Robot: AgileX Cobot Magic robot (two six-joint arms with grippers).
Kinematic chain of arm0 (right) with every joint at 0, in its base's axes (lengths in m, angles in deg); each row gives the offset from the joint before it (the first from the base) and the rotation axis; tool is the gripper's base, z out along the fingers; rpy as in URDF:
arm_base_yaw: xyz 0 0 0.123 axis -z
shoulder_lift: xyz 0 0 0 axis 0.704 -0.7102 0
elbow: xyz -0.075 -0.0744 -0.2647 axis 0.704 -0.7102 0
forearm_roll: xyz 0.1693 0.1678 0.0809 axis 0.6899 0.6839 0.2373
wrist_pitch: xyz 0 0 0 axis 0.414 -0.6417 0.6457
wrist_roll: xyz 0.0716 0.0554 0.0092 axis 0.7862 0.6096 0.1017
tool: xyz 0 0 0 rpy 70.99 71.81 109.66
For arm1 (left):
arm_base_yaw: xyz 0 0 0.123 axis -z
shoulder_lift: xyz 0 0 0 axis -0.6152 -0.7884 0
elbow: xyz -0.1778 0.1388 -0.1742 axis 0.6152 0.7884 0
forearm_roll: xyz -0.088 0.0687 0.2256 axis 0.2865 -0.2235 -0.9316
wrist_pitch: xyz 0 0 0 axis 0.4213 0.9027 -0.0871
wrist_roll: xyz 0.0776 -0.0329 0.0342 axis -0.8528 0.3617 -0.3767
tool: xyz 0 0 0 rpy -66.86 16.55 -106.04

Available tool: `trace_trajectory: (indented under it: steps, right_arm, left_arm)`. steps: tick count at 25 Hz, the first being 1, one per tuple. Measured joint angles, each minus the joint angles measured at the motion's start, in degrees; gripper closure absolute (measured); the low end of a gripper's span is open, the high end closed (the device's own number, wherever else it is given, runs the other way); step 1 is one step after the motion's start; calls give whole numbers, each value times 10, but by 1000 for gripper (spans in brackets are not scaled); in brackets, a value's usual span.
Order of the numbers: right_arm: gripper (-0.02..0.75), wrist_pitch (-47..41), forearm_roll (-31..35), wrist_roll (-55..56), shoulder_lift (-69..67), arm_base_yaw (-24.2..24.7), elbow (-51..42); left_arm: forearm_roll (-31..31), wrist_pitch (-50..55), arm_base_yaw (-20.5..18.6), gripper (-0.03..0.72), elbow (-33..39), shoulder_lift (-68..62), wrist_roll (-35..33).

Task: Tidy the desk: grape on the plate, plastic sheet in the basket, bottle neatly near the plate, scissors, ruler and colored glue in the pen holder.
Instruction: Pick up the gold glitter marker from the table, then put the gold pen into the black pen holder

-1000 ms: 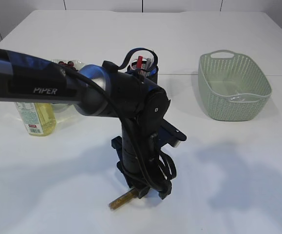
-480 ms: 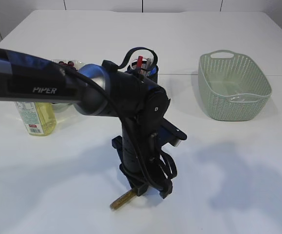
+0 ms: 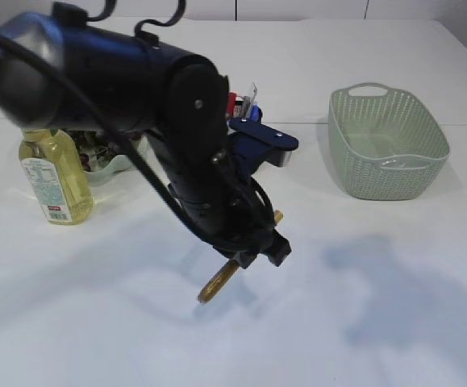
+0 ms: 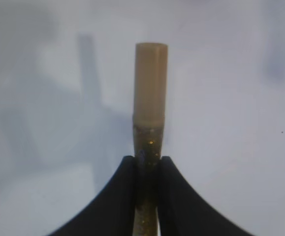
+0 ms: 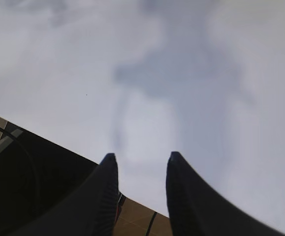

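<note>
The two dark fingers (image 4: 127,196) of the left gripper (image 4: 148,164) are pressed tight on a tube of colored glue (image 4: 150,113), gold with glitter inside and a pale cap at the far end. In the exterior view the left gripper (image 3: 253,250) holds this colored glue (image 3: 217,280) above the white table (image 3: 378,322), tilted, with the cap pointing up and away from the camera; it does not touch the surface. The right gripper (image 5: 141,162) has its fingers (image 5: 108,187) apart, with nothing between them, and below them only the white table and its edge are seen. Behind the left arm stands the pen holder (image 3: 245,109), mostly hidden, with a few things sticking out of its top. To the left of the arm is the bottle (image 3: 54,179) with yellow liquid, standing upright, and just behind it the plate (image 3: 108,165), partly covered. To the right, well apart from the arm, sits the green basket (image 3: 386,141), with the plastic sheet (image 3: 398,161) lying at its bottom.
</note>
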Motion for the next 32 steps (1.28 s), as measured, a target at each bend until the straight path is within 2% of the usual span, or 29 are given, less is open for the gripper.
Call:
trace_trajectory:
  steps: [7, 11, 14, 20, 22, 27, 32]
  right_arm:
    - [459, 0, 0, 0, 0, 0, 0]
    - [459, 0, 0, 0, 0, 0, 0]
    - [459, 0, 0, 0, 0, 0, 0]
    - [459, 0, 0, 0, 0, 0, 0]
    - [459, 0, 0, 0, 0, 0, 0]
    - [459, 0, 0, 0, 0, 0, 0]
    - [459, 0, -1, 0, 0, 0, 0]
  left_arm:
    - [17, -265, -5, 605, 214, 132, 1]
    - [32, -410, -17, 605, 292, 179, 1]
    - [35, -502, -24, 605, 315, 186, 1]
    - [38, -685, -63, 605, 320, 186, 1]
    - [38, -718, -82, 605, 314, 186, 1]
    - [39, -744, -120, 605, 235, 146, 1]
    - [38, -749, -135, 605, 143, 67, 2]
